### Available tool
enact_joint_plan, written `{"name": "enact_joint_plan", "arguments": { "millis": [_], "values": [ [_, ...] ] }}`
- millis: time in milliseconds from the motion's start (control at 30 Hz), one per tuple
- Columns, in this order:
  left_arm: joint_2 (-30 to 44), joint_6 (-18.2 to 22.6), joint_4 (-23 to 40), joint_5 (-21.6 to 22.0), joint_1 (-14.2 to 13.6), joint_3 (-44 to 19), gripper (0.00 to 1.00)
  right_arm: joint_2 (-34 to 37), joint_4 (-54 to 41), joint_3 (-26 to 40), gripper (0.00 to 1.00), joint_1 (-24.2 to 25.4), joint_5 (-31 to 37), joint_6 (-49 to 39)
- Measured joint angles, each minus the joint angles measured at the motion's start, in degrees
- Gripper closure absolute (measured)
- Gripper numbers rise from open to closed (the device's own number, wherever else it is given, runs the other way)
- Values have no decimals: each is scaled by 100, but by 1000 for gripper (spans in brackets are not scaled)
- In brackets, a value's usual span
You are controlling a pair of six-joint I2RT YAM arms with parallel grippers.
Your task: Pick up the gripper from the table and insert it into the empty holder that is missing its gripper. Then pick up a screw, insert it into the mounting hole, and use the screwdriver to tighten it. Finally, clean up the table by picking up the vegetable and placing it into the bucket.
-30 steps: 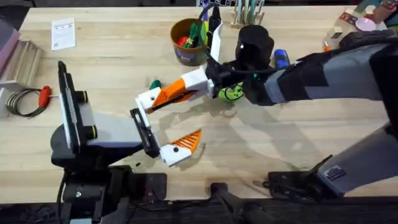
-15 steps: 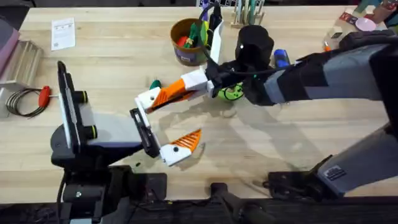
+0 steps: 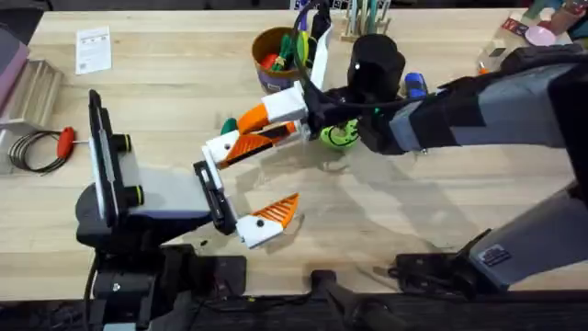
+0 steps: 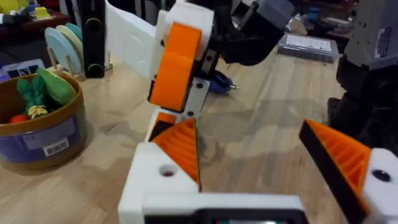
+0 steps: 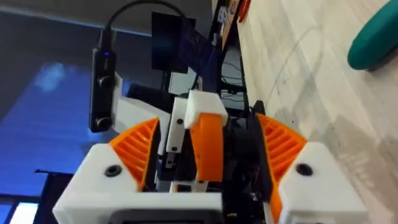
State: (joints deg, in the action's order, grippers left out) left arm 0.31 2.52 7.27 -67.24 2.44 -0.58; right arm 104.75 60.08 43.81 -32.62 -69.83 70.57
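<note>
My left gripper [image 3: 274, 170] [image 4: 245, 130] stands open. On its far finger the white holder [image 3: 220, 147] [image 4: 155, 180] carries the orange gripper [image 3: 250, 141] [image 4: 180, 146] and shows a round mounting hole. My right gripper [image 3: 246, 131] [image 5: 208, 124] reaches across and stands open around that finger, with gaps on both sides. The dark green vegetable [image 3: 228, 123] [image 5: 373, 40] lies on the table just beyond. The brown bucket [image 3: 265, 81] [image 4: 43, 134] holds toy food. The blue screwdriver [image 3: 415, 86] [image 4: 219, 81] lies behind the right arm. The screw is out of view.
A lime-green disc [image 3: 340, 138] lies under the right wrist. A red-handled tool with a wire coil [image 3: 55, 145] sits at the left edge, with a paper card [image 3: 94, 49] behind it. A dish rack [image 3: 363, 18] stands at the back.
The right gripper's fingers have parted; its far finger swung toward the bucket. The left arm has hardly moved.
</note>
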Motion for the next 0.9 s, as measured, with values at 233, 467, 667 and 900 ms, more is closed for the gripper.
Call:
{"name": "enact_joint_plan", "arguments": {
  "millis": [233,467,667,900],
  "values": [
    [1,1,2,-31,0,0,15,0,-3,7,161,0,62,-13],
    [1,1,2,-31,0,0,14,-795,-1697,9,159,77,329,-615],
    [0,2,2,-32,0,0,14,-2090,-4855,173,159,364,1089,-2034],
    [0,0,4,-33,0,0,15,-3045,-8570,1232,157,768,2546,-3785]
  ]
}}
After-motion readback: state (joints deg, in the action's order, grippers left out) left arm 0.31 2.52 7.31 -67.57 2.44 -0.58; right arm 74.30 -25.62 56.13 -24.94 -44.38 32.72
